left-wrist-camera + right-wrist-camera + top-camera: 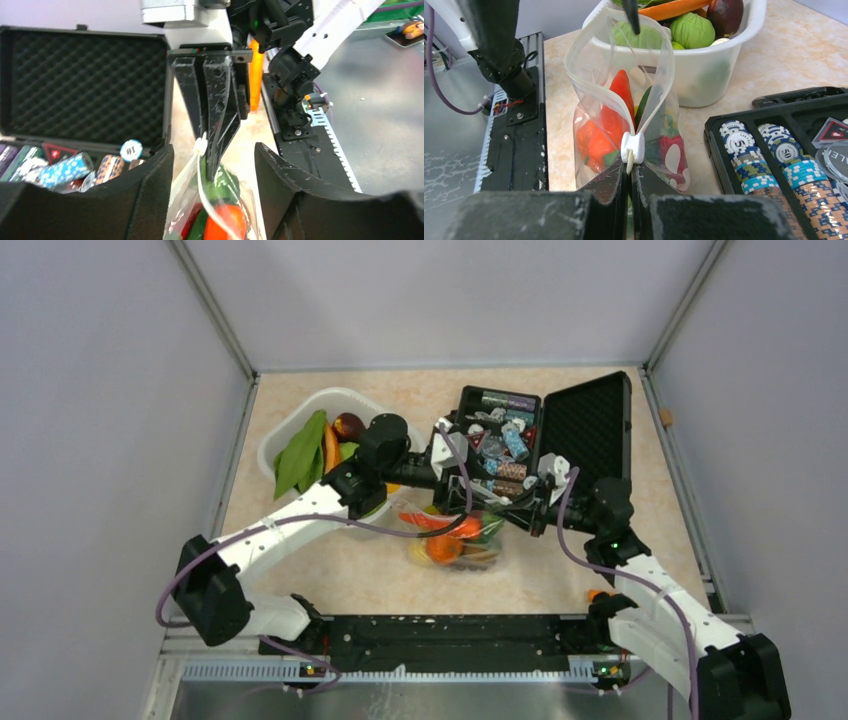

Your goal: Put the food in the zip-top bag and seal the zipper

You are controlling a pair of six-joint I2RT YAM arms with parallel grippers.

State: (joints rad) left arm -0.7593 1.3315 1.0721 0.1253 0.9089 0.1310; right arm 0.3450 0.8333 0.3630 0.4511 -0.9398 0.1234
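Note:
The zip-top bag (462, 545) stands on the table between my two grippers. It holds a red pepper (621, 90), an orange tangerine (227, 225) and green pieces. My right gripper (630, 167) is shut on the bag's zipper edge just behind the white slider (632, 147). Past the slider the mouth gapes in a wide loop, and the zipper (208, 205) runs along it. My left gripper (214, 147) is open and straddles the bag's mouth without gripping it. More food, green leaves (300, 455) and a dark fruit (348, 425), lies in the white basket (272, 445).
The open black case (585, 430) with poker chips (744, 155) sits right behind the bag, close to my right gripper. The white basket (724, 65) stands just left of the bag. The black base rail (450, 635) runs along the near edge.

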